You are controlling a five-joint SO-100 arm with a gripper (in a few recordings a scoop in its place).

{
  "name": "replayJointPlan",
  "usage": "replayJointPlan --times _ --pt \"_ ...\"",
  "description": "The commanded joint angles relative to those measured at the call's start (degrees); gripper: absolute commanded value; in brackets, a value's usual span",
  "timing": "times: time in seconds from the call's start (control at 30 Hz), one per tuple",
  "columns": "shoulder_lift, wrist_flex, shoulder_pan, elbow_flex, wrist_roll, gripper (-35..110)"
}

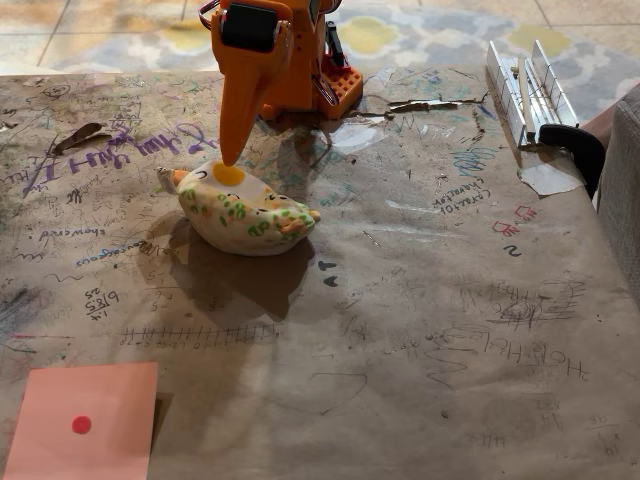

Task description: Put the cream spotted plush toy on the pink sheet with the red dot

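1. Brown kraft paper (pixel 420 330), dull, creased and scribbled all over with pen writing, covered the table; patterned floor tiles showed beyond its far edge.
2. Judging by how things lay, the task was at its start: the cream spotted plush toy (pixel 245 215) sat on the paper at about 10 o'clock from the picture's centre, well apart from the pink sheet with the red dot (pixel 85 420), which lay flat at 7 o'clock in the near-left corner with nothing on it.
3. What was left, by my reading: closing on the toy, lifting it, carrying it toward the near-left corner and setting it down over the dot.
4. The gripper (pixel 232 155) of the orange arm (pixel 270 50) pointed down at 11 o'clock, its tapered tip touching or just above the toy's yellow patch; only one finger showed clearly, so I could not tell whether the jaws stood apart or together.
5. The toy looked soft and rounded (a squashy, lopsided oval), with a cream surface, green and orange spots and a small orange ear toward its left end.
6. The sheet was thin, matte, salmon-pink, with straight edges.
7. A white slatted piece (pixel 525 85) lay at 2 o'clock, hard-edged.
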Motion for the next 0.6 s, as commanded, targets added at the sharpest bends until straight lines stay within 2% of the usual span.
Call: replayJointPlan --times 0.0,0.57 --pt "0.62 0.79 -1.23 -1.05 -2.72 0" --pt "0.62 1.05 -2.64 -1.05 -3.96 0"
